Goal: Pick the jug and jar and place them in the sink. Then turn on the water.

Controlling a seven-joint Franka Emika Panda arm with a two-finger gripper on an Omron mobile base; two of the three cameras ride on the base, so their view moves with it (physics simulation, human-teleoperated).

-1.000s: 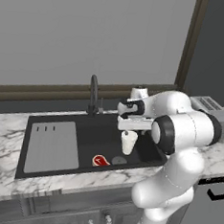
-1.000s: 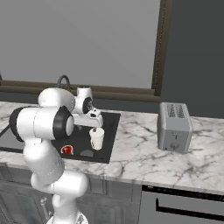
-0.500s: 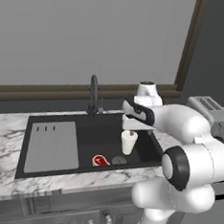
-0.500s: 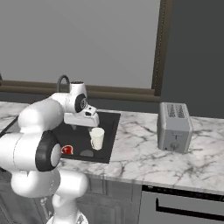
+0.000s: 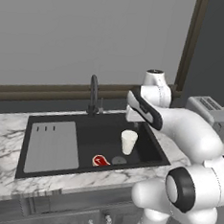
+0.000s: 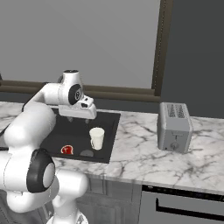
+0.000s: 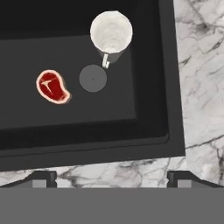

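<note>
- The jug (image 5: 128, 142) stands upright in the sink (image 5: 149, 147), near the round drain (image 7: 92, 78).
- The tool (image 7: 111, 178) hangs above with its jaws wide, holding nothing.
- A red steak (image 7: 52, 86) lies beside the drain.

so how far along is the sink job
Done: the jug stands upright in the sink, near a red steak piece. In hand: nothing; the claw is open and empty above the basin. Left: the jar, which I can't spot, and no water runs from the faucet.
</note>
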